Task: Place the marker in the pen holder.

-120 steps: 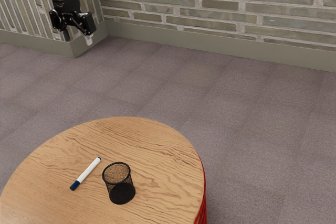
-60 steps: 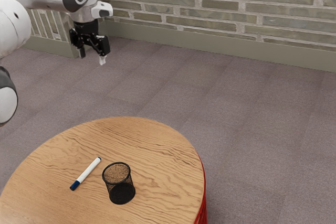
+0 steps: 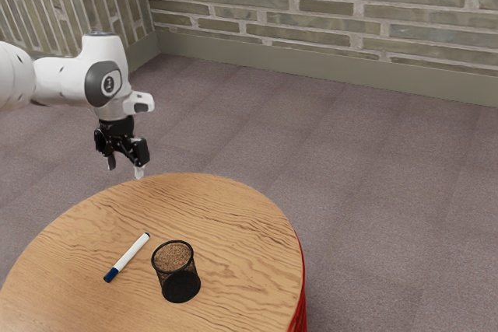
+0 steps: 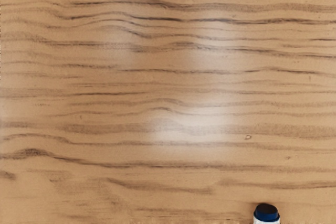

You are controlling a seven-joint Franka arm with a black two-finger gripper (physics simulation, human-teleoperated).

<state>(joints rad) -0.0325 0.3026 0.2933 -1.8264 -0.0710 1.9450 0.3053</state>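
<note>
The jaws stand wide apart at the left of the exterior view, higher in the frame than the round bench. On it, at lower left, the marker lies just beside the upright pen holder.

I see room to pass above the round wooden table; 1 upright obstacle, the black mesh pen holder, stands near the blue-capped marker.
</note>
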